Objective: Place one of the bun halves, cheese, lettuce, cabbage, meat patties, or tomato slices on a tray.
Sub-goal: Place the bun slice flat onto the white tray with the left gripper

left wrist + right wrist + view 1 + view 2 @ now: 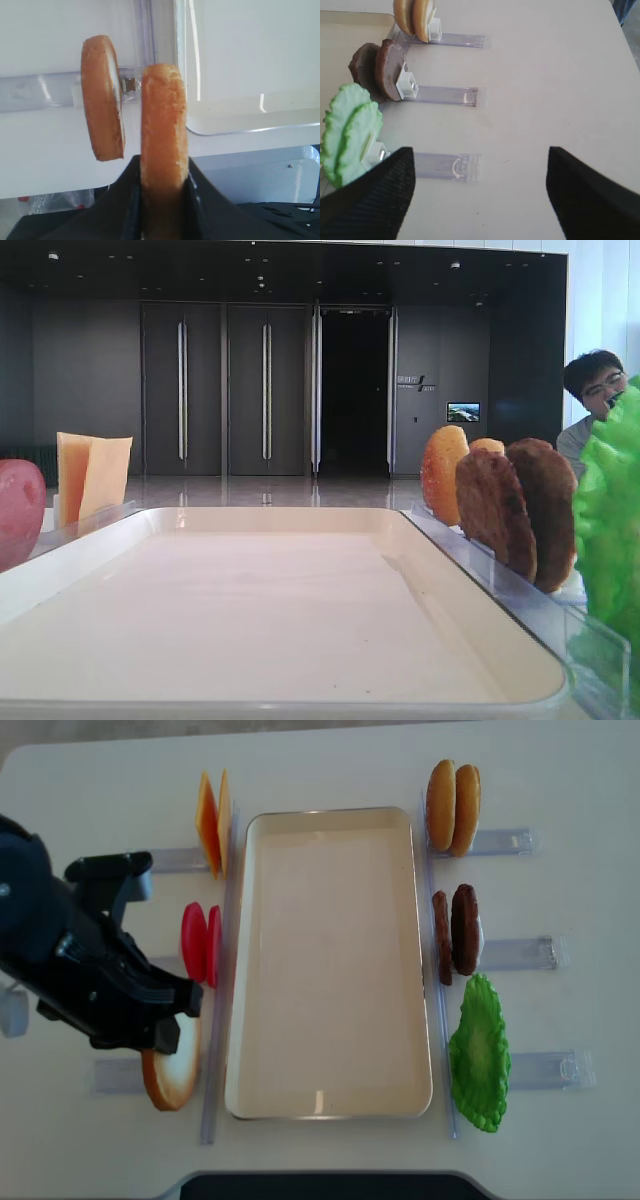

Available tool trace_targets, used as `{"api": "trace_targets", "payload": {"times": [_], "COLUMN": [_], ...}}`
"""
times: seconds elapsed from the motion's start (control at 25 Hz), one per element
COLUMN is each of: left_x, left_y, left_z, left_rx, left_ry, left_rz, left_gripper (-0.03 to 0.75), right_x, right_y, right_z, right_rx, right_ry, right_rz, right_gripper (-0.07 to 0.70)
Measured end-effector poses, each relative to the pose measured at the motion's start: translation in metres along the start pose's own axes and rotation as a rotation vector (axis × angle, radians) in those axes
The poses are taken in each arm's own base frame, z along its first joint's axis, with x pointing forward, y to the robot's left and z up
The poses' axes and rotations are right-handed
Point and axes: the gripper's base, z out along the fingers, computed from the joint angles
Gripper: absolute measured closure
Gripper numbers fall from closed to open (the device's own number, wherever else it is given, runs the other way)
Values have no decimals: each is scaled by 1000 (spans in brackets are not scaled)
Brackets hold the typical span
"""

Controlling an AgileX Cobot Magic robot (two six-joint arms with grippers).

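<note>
My left gripper (164,162) is shut on a golden-orange bun half (164,125), held on edge by the tray's (240,75) corner. A second bun half (102,97) stands in its clear holder just left of it. From above, the left arm (90,970) hangs over the table left of the cream tray (330,970), with a bun half (172,1068) showing under it. My right gripper (480,170) is open over bare table beside the lettuce (350,132). Cheese (212,820), tomato slices (200,942), two more buns (453,807) and meat patties (457,930) stand around the tray.
Clear plastic holder strips (447,167) lie on both sides of the tray. The table's front edge runs behind the held bun in the left wrist view. A person (595,390) sits behind the table at the far right.
</note>
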Motion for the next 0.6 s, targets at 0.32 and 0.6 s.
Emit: {"api": "trace_targets", "payload": {"times": [0.32, 0.6], "left_x": [16, 9], "left_y": [11, 5], "left_z": [-27, -28], "left_rx": [8, 79], "left_ry": [-99, -173], "left_rz": [-53, -51], "left_gripper": [575, 575], "right_x": [0, 0], "right_y": [0, 0], "right_z": [0, 0], "right_rx": [1, 1], "right_ry": [0, 0], "right_rz": [0, 0], "right_gripper": [86, 86]}}
